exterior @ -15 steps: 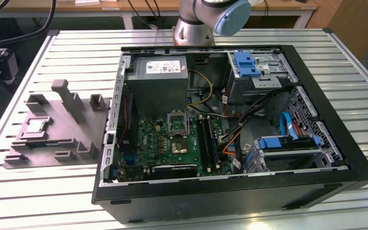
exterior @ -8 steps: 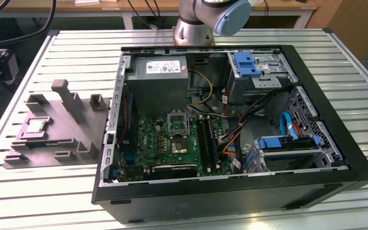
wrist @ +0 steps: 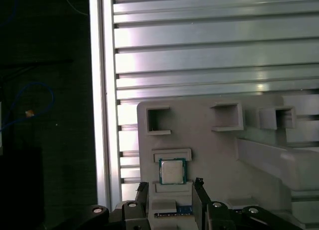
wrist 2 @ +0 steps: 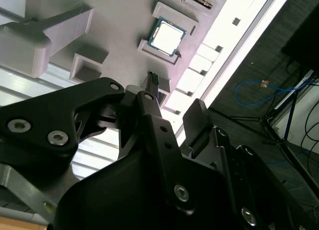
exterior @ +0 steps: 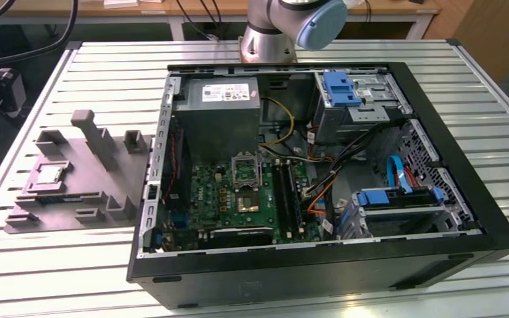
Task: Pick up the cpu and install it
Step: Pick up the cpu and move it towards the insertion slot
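Observation:
The cpu (exterior: 50,174) is a small silver square lying flat in a pocket of the grey moulded fixture (exterior: 95,179), at the exterior view's left. It shows in both wrist views, cpu (wrist: 172,171) and cpu (wrist 2: 168,36), still seated between low ridges. My gripper (wrist: 172,187) hangs above the fixture with its black fingers (wrist: 198,190) spread apart and nothing between them. The cpu sits just beyond the fingertips, lined up with the gap. The gripper (wrist 2: 174,98) does not touch it. The green motherboard's metal socket frame (exterior: 246,170) lies inside the open computer case.
The open black computer case (exterior: 466,199) holds a power supply (exterior: 223,106), blue drive cages and loose cables. Upright posts (exterior: 87,122) rise from the fixture near the cpu pocket. The slatted aluminium table (wrist: 209,50) ends close beside the fixture, with dark floor and cables beyond.

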Motion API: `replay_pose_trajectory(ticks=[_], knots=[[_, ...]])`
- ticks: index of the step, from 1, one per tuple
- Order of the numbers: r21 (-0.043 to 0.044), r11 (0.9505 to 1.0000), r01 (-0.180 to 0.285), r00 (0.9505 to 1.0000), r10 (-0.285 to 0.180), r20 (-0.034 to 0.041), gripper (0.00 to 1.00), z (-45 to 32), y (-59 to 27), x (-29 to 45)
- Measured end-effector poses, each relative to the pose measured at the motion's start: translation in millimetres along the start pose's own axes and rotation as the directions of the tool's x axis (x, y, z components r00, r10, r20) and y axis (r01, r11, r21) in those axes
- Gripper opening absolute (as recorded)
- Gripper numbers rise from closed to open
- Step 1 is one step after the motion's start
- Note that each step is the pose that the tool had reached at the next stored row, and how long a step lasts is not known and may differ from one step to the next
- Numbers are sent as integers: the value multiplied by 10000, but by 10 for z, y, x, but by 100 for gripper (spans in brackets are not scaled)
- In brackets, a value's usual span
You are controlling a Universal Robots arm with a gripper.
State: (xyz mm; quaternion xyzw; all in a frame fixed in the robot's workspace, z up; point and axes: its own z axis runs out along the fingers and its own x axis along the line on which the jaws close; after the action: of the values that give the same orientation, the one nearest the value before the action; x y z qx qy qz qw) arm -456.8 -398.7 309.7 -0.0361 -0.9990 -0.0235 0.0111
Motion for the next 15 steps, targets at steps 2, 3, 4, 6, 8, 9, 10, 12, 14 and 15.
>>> replay_pose_trajectory(ticks=[2, 3, 4, 6, 8, 9, 10, 12, 14, 15], knots=[[2, 10000, 0, 10000, 0, -3, 47, 7, -1, 0], [2, 10000, -1, 10000, 1, -3, 47, 10, -1, 0], [3, 10000, 18, 10000, -18, -4, 47, 14, -2, 1], [8, 9997, 247, 9997, -247, -14, 47, 22, -7, -1], [15, 9986, 538, 9985, -538, -29, 47, 27, -7, -1], [17, 9977, 677, 9977, -677, -35, 47, 31, -8, -1], [19, 9969, 783, 9969, -783, -40, 47, 35, -9, -1], [21, 9965, 838, 9965, -838, -43, 47, 44, -19, -2], [20, 9965, 836, 9965, -836, -41, 47, 58, -21, -2], [22, 9965, 836, 9965, -836, -44, 47, 60, -21, -2]])
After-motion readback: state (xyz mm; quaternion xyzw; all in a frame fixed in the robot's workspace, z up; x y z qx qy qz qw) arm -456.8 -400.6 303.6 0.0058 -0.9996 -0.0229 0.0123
